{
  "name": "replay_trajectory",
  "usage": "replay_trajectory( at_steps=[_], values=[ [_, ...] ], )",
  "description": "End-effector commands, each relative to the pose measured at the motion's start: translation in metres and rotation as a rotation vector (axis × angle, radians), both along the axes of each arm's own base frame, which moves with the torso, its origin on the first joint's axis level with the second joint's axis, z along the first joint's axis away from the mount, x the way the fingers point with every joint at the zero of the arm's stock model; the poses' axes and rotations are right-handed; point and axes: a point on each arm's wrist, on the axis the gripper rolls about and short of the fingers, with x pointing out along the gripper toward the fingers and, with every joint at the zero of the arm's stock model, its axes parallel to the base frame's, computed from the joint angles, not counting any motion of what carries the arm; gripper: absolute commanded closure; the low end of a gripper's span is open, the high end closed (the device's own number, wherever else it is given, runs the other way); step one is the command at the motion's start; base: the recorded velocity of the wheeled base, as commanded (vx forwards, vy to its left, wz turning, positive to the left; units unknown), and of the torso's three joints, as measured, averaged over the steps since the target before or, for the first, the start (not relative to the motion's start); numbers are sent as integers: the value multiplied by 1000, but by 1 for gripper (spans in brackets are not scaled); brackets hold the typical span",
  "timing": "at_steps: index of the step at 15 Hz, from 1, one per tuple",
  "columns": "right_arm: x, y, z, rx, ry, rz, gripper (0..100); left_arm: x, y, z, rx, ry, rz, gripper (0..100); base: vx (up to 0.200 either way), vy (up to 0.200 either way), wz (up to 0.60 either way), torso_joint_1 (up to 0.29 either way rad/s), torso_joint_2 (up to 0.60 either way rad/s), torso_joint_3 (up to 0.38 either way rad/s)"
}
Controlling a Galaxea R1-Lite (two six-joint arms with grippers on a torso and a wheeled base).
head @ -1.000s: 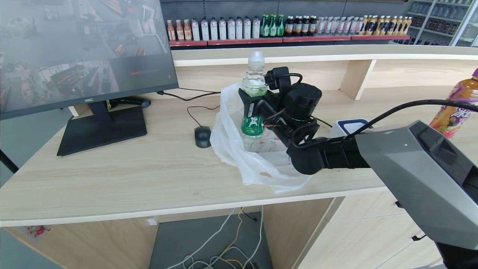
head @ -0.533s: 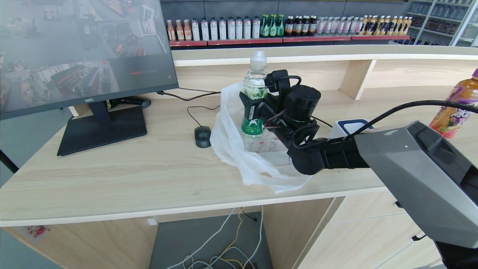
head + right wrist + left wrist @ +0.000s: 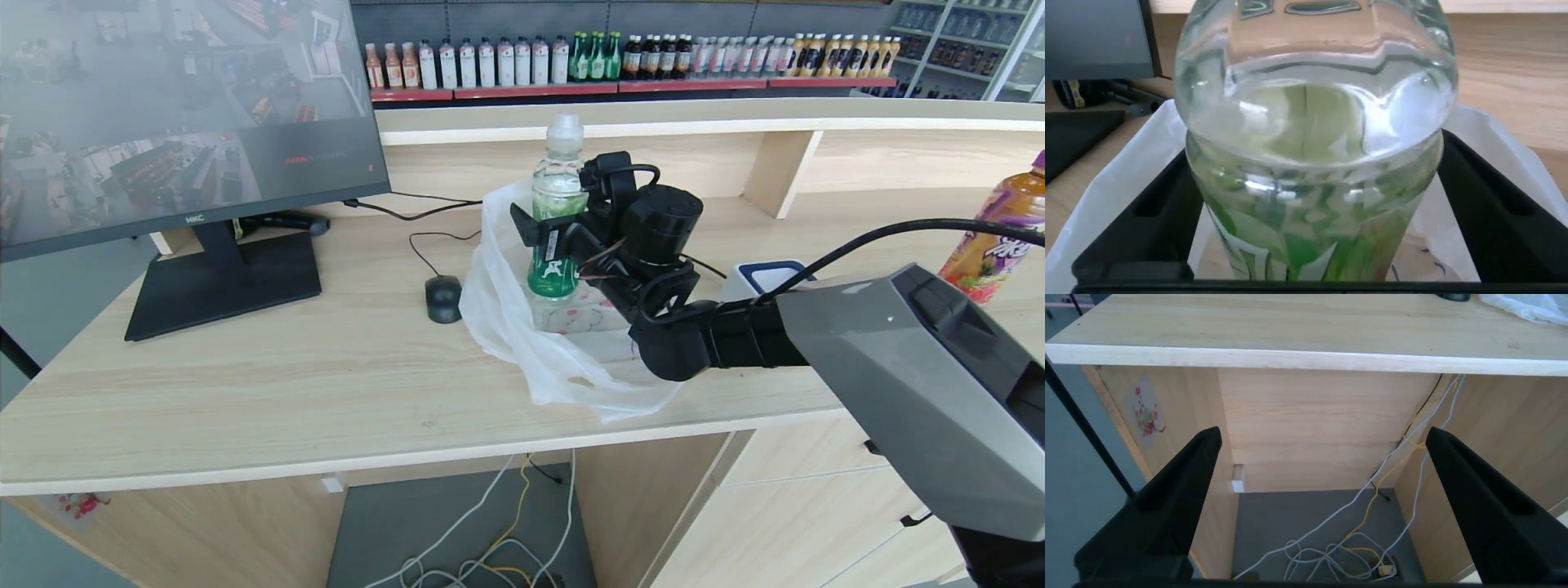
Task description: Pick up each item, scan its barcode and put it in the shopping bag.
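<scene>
Right gripper (image 3: 554, 231) reaches over the counter (image 3: 286, 384) into the mouth of the white shopping bag (image 3: 506, 327). Its 2 fingers stand apart, 1 on each side of the water bottle (image 3: 557, 184), at the level of the top of the green label. In the right wrist view the bottle (image 3: 1315, 122) sits between the black fingers (image 3: 1143, 220), and a narrow gap shows on either side, so the grip looks released rather than clamped. The bottle stands upright inside the bag, with its base on a flat patterned pack (image 3: 575, 317) that lies in the bag's bottom.

Left gripper (image 3: 1323, 498) is in front of the counter, at about the height of its front edge, with its 2 fingers spread wide and nothing between them. Loose cables (image 3: 1355, 539) lie on the floor beyond it.

On the counter, a mouse (image 3: 443, 298) lies just left of the bag, and a monitor (image 3: 163, 106) stands farther left. An orange drink bottle (image 3: 1000, 237) stands at the far right.
</scene>
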Motion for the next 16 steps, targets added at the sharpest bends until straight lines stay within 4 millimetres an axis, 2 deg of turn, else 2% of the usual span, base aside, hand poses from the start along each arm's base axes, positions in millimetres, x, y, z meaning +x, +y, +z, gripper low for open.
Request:
replay_trajectory(
  at_steps=[1,5,10,14,16],
  values=[
    [-3,0,5,6,-10,3,0,0,0,0,0,-1,1,0,0,0,0,0,0,0],
    [-7,0,11,10,-16,7,0,0,0,0,0,-1,1,0,0,0,0,0,0,0],
    [-22,6,20,12,-21,32,0,0,0,0,0,-1,2,0,0,0,0,0,0,0],
    [-48,-3,19,7,-20,45,0,0,0,0,0,-1,1,0,0,0,0,0,0,0],
    [-78,-24,6,-5,-10,42,0,0,0,0,1,-1,1,0,0,0,0,0,0,0]
  ],
)
